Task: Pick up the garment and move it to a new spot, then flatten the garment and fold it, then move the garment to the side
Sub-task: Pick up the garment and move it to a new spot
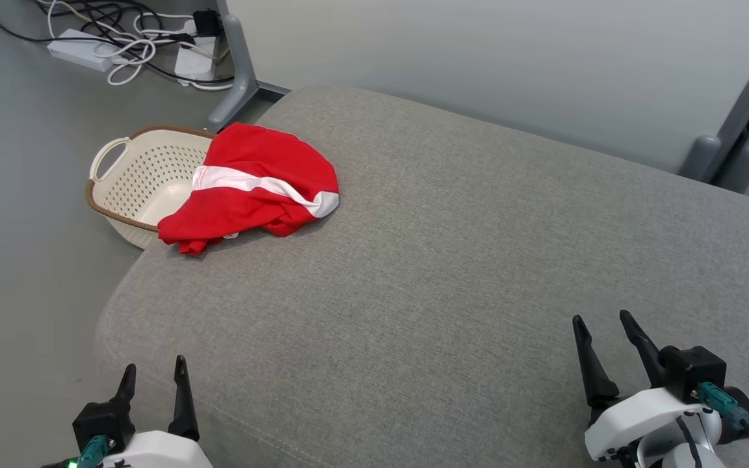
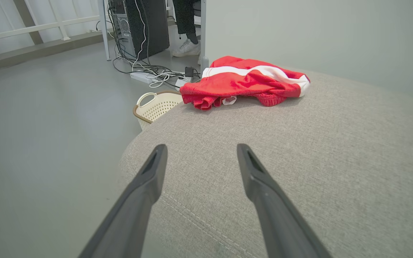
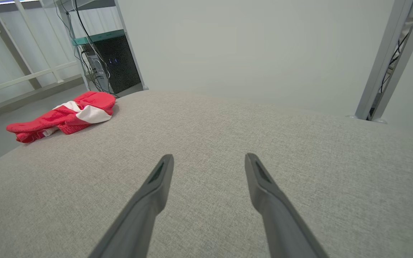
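We are judging this to be the very start of the job. The garment (image 1: 251,188) is lying bunched and untouched at the far left corner of the bench (image 1: 478,273). Its outer edge is hanging slightly past the rounded corner, above a basket (image 1: 144,179) that is sitting on the floor (image 1: 17,227) just beside the bench.

We are holding the left tool (image 1: 155,364) at the near left corner with its two dark fingers spread apart and nothing between them. The right tool (image 1: 601,318) is hovering over the near right of the bench, equally parted and equally empty. Both are well apart from the cloth.

The pick-up is the step we are facing. We are expecting it to call for a long reach from the left arm toward the far corner. The fingers will need to come down over a raised fold and pinch enough layers that the piece lifts whole. The open middle of the bench is offering room for spreading it.

The garment is looking like thin, limp knit, bright red with a broad white band, and a ribbed edge is showing in the left wrist view. It will probably be sagging and dragging when lifted. The bench is padded, covered in coarse grey weave with a stitched seam along its edge. The basket is cream perforated plastic with a brown rim and a loop handle. Cables (image 1: 127,45) are trailing across the floor beyond it.
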Controlling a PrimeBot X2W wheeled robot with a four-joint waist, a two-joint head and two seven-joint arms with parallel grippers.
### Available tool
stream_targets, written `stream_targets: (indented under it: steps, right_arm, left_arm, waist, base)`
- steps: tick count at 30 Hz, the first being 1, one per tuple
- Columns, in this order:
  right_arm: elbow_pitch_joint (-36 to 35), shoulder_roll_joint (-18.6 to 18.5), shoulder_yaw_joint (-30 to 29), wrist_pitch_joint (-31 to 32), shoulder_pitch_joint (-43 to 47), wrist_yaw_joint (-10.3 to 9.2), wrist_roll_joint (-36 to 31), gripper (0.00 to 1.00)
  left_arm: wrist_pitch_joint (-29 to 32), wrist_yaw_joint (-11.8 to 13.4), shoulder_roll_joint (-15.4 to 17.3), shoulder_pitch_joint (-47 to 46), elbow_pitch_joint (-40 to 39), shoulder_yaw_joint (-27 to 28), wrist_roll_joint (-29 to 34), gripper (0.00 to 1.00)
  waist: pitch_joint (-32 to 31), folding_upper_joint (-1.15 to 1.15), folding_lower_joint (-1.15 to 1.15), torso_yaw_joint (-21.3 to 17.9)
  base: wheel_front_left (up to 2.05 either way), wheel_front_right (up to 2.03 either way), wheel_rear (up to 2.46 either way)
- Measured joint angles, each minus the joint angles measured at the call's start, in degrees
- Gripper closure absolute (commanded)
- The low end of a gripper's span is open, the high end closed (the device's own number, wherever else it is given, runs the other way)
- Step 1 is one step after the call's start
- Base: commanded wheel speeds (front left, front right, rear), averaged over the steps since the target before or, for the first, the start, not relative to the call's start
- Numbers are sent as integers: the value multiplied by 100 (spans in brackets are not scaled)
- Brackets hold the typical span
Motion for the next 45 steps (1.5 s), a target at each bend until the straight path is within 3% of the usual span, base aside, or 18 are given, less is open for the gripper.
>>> stream_targets:
  steps: [11, 20, 33, 38, 42, 43, 44, 45]
  right_arm:
    - [-86, -3, -67, 0, -233, 0, -359, 0]
    - [-259, -10, 55, 0, -667, 0, -506, 0]
    - [-555, -103, 196, -3, -1214, 1, -608, 0]
    - [-573, -79, 193, -12, -1346, 2, -586, 0]
    - [-587, -70, 165, -27, -1417, 9, -565, 0]
    - [-593, -68, 161, -29, -1429, 9, -565, 0]
    - [-601, -66, 156, -30, -1434, 9, -565, 0]
    - [-604, -62, 145, -34, -1440, 10, -564, 0]
  left_arm:
    - [-1, -200, 3, -706, 365, 530, -389, 0]
    - [0, -367, 65, -1847, 878, 1182, -151, 0]
    - [0, -715, 935, -3527, 2636, 1497, 53, 0]
    - [0, -697, 1305, -3845, 3339, 1456, 180, 0]
    - [47, -545, 1469, -4104, 3869, 1494, 149, 0]
    - [47, -480, 1514, -4167, 3964, 1518, 125, 3]
    - [45, -475, 1540, -4197, 4029, 1511, 126, 76]
    - [40, -508, 1560, -4230, 4083, 1519, 110, 100]
  waist:
    - [524, 0, 0, -507]
    - [1216, 0, 0, -986]
    - [2166, 0, 0, -1711]
    - [2358, 0, 0, -2009]
    - [2477, 0, 0, -2178]
    - [2501, 0, 0, -2210]
    - [2522, 0, 0, -2235]
    - [2539, 0, 0, -2257]
  base:
    - [0, 0, 0]
    - [0, 0, 0]
    - [0, 0, 0]
    - [0, 0, 0]
    - [0, 0, 0]
    - [0, 0, 0]
    - [0, 0, 0]
    - [0, 0, 0]
